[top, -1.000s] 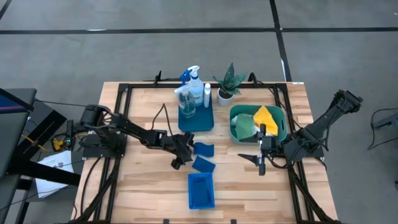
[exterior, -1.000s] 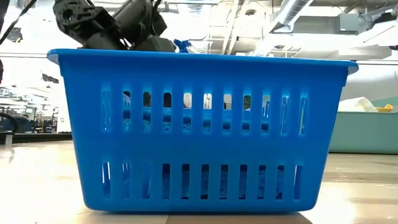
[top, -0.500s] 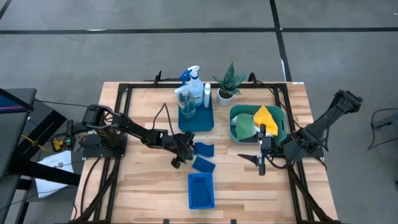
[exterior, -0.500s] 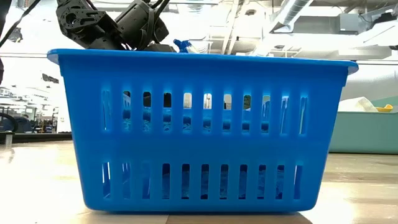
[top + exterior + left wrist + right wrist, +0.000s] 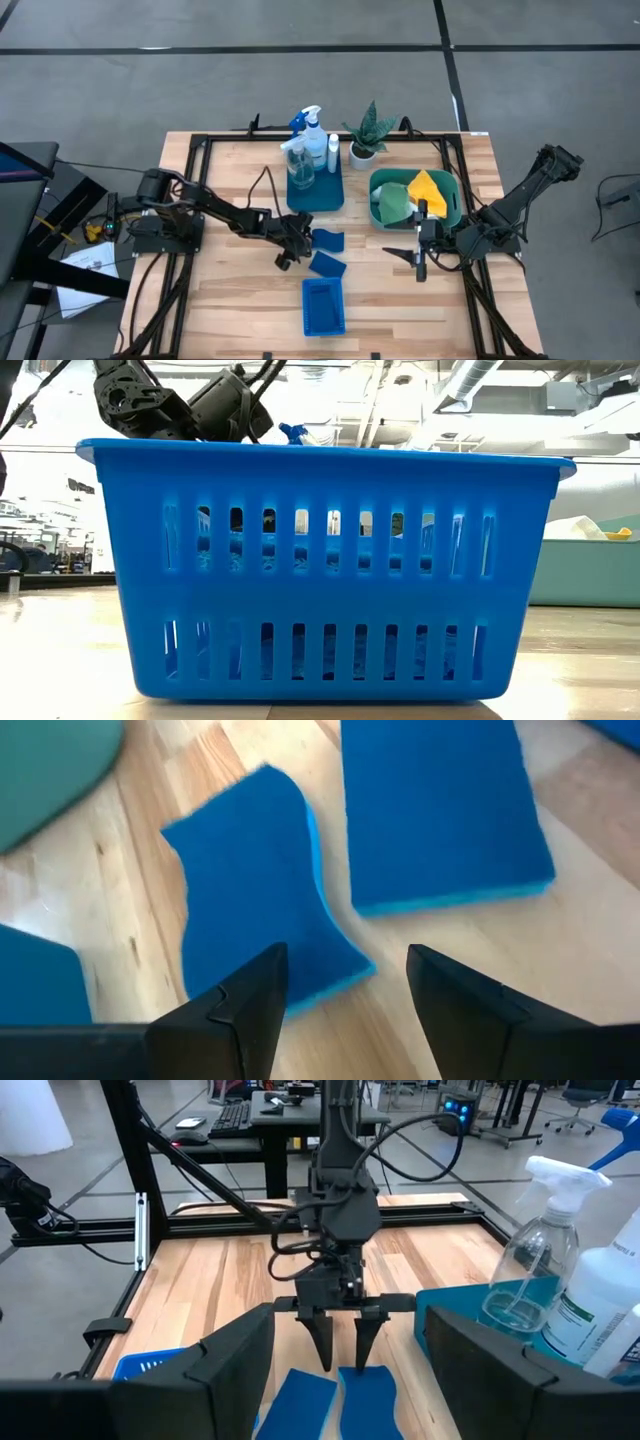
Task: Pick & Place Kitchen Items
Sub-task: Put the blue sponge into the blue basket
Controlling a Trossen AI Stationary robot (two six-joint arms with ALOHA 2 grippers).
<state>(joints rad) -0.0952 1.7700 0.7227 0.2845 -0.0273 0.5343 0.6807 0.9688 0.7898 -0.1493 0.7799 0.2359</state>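
Two blue square sponges lie flat on the wooden table: a wavy-edged one (image 5: 255,910) (image 5: 328,240) and a straight-edged one (image 5: 440,810) (image 5: 327,264) nearer the front edge. My left gripper (image 5: 345,990) (image 5: 296,248) is open and slants down at the wavy sponge from the table's left, with that sponge's near corner (image 5: 345,970) between its fingers. My right gripper (image 5: 350,1320) (image 5: 420,262) hangs open in front of the teal tub, holding nothing. A spray bottle (image 5: 312,125), a white bottle (image 5: 318,148) and a clear bottle (image 5: 298,165) stand on a blue tray (image 5: 315,195). My left gripper straddles the wavy sponge's near corner (image 5: 330,982). One finger (image 5: 250,1005) overlaps the sponge's edge in the left wrist view. I cannot tell whether it touches the sponge. The other finger (image 5: 470,1010) stands clear of it over bare wood.
A blue slotted basket (image 5: 323,305) (image 5: 330,570) stands near the front edge. The teal tub (image 5: 450,205) at the right holds a green cloth (image 5: 392,203) and a yellow cloth (image 5: 430,188). A potted plant (image 5: 365,135) stands at the back. Black frame rails (image 5: 195,160) border the table.
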